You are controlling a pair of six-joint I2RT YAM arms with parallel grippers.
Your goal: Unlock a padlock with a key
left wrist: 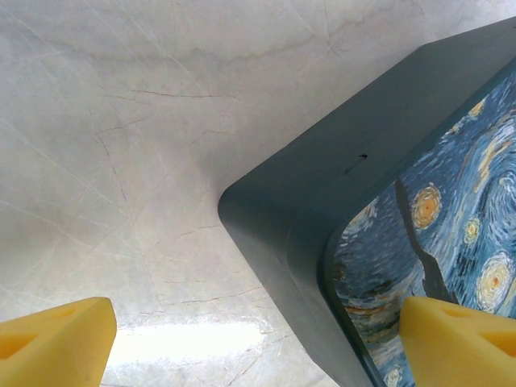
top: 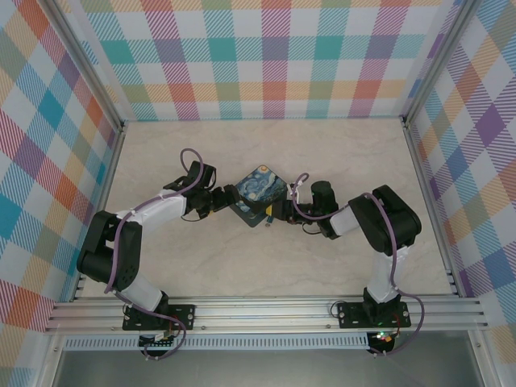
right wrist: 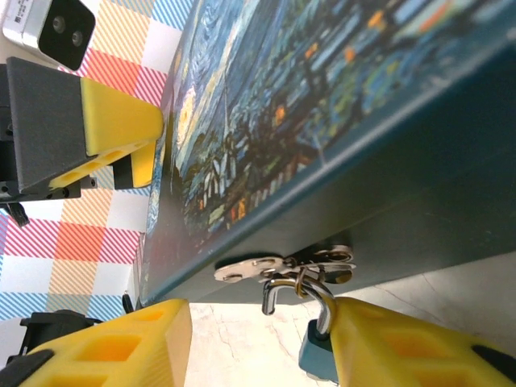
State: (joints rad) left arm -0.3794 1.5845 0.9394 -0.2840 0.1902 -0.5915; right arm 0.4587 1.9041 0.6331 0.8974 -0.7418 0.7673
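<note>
Here the left hand [left wrist: 258,322] stands wide, straddling a corner of the box [left wrist: 322,201]. Rightward, the padlock [right wrist: 313,359] hangs from the latch [right wrist: 282,266] on the box's side, shackle up, body down near the table [right wrist: 463,282]. The right hand [right wrist: 262,322], clearly nearer, is about half open, the padlock between its fingers [right wrist: 403,355], just beside one.

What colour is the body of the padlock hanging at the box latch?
The padlock body is blue-teal, its shackle silvery; the right wrist view shows it best.

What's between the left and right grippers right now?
The Starry Night-print box, in the top external view; left gripper at its left corner, right gripper at its right edge.
</note>
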